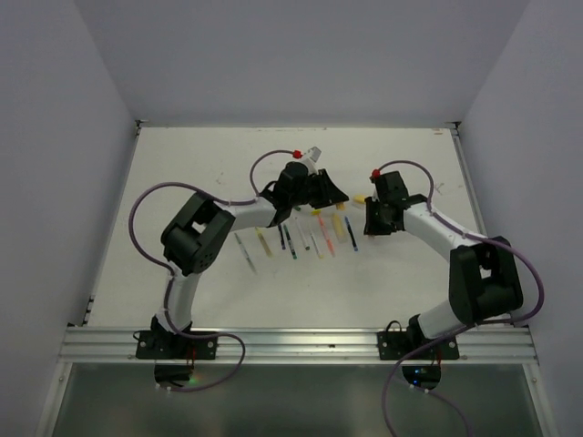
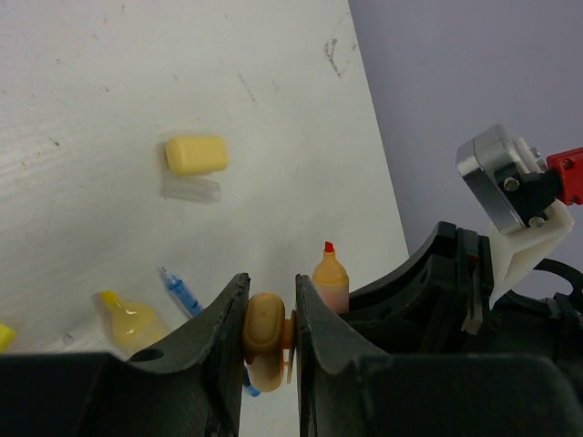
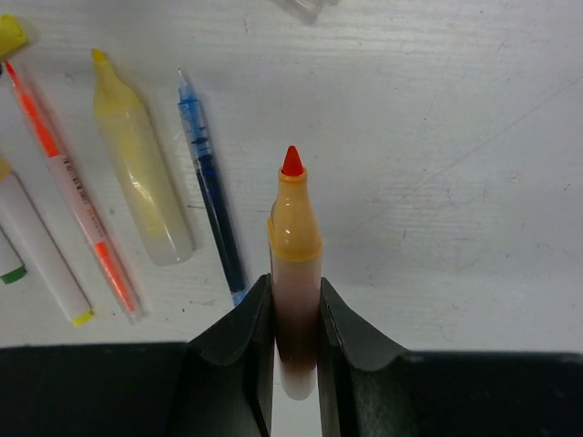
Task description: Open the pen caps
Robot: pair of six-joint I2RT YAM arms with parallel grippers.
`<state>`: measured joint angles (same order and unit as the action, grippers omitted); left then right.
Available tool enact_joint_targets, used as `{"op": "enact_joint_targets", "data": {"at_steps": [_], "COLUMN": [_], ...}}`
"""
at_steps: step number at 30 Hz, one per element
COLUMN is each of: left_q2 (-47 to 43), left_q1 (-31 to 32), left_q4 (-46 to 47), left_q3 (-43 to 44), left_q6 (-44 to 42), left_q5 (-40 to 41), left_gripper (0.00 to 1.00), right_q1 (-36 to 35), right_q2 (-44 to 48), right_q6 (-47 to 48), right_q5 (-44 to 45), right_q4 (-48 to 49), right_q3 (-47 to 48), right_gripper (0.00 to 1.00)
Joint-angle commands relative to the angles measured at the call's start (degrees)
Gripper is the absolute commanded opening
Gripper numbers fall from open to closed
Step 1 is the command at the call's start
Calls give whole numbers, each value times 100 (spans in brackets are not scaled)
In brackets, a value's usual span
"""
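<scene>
my left gripper [image 2: 271,300] is clenched on the orange cap [image 2: 262,332], held free of the orange highlighter [image 3: 293,218]. my right gripper [image 3: 294,287] grasps that highlighter by its barrel, red tip bare and pointing away. a yellow cap [image 2: 196,155] lies on the table [image 2: 91,82], just beside a clear cap [image 2: 191,188].

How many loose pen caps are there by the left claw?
3: a yellow cap on the table, a pale clear cap right beside it, an orange cap pinched in the left gripper. Others may be hidden or cut off.
</scene>
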<state>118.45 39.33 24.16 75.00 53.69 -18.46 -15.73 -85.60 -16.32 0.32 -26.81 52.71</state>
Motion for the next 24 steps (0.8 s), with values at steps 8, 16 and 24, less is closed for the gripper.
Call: {"op": "enact_joint_targets", "data": {"at_steps": [8,16,24], "left_q2": [950,1364,1602], "left_q1": [171,224,242], "left_q4": [1310,1390,1231], "left_q3": [498,788,955], "left_q6": [589,643,651], "left_q5": [263,378,457], "left_gripper": [5,9,18], "right_q1": [-1,8,8], "right_q2": [-641,-1046,-1257], "right_q6": [418,621,665], "right_q5": [144,-5,-383], "right_q4": [-132,-123,-79], "right_q3": [398,565,653], "right_gripper": [4,9,22]}}
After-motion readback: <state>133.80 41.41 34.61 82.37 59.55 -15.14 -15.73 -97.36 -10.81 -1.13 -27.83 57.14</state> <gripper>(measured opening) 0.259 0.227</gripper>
